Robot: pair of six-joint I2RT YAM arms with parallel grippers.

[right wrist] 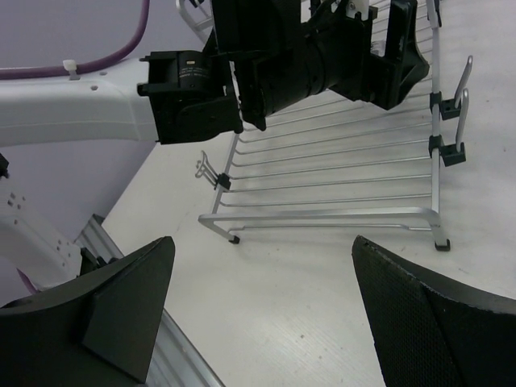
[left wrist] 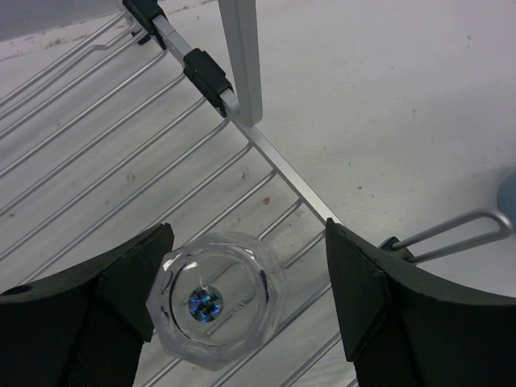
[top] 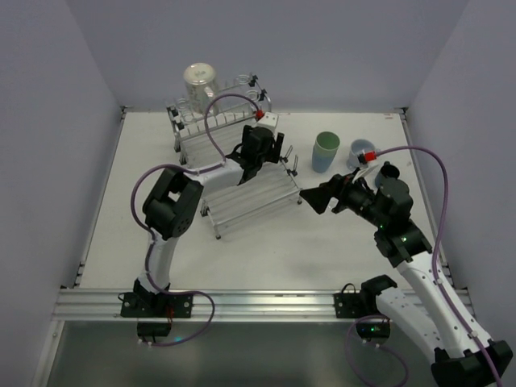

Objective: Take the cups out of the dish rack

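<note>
The dish rack [top: 250, 197] [left wrist: 97, 145] [right wrist: 339, 173] stands mid-table. My left gripper [top: 270, 153] [left wrist: 246, 274] hangs over its right side, open around a clear glass [left wrist: 214, 298] that stands upside down on the rods. The left finger is at the glass's side and the right finger is well apart from it. A pale mug [top: 200, 79] sits upturned at the rack's back rail. A pale green tumbler [top: 326, 151] and a light blue tumbler [top: 363, 151] are on the table to the right of the rack. My right gripper [top: 310, 197] [right wrist: 262, 266] is open over bare table by the rack's near right corner.
Grey walls enclose the table on three sides. The left arm's forearm [right wrist: 81, 105] reaches over the rack's left part. An aluminium rail [top: 242, 302] runs along the near edge with both arm bases on it.
</note>
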